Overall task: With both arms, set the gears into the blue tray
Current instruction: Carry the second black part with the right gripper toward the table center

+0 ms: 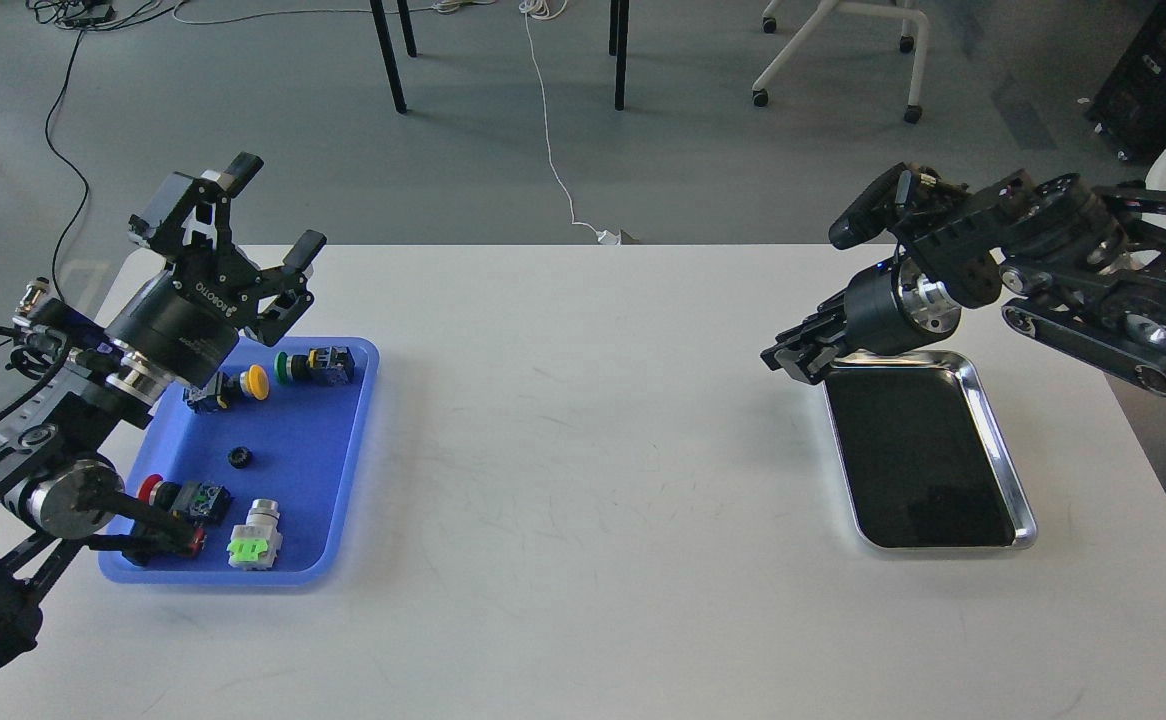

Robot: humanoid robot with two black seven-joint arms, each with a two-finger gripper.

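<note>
The blue tray [315, 440] lies at the table's left. One gear [239, 457], a tiny black toothed ring, rests on its floor near the middle. My left gripper [277, 212] hangs open above the tray's far left corner, holding nothing. My right gripper [785, 359] hovers over the table just off the far left corner of the steel tray [1003, 455], pointing left and down. Its dark fingers look drawn together, but I cannot tell them apart or see anything between them.
The blue tray also holds push-button switches: yellow cap [255, 383], green cap [288, 367], red cap [151, 489] and a grey one with a green face [254, 541]. The steel tray's dark inside shows nothing. Chair and table legs stand beyond the table's far edge.
</note>
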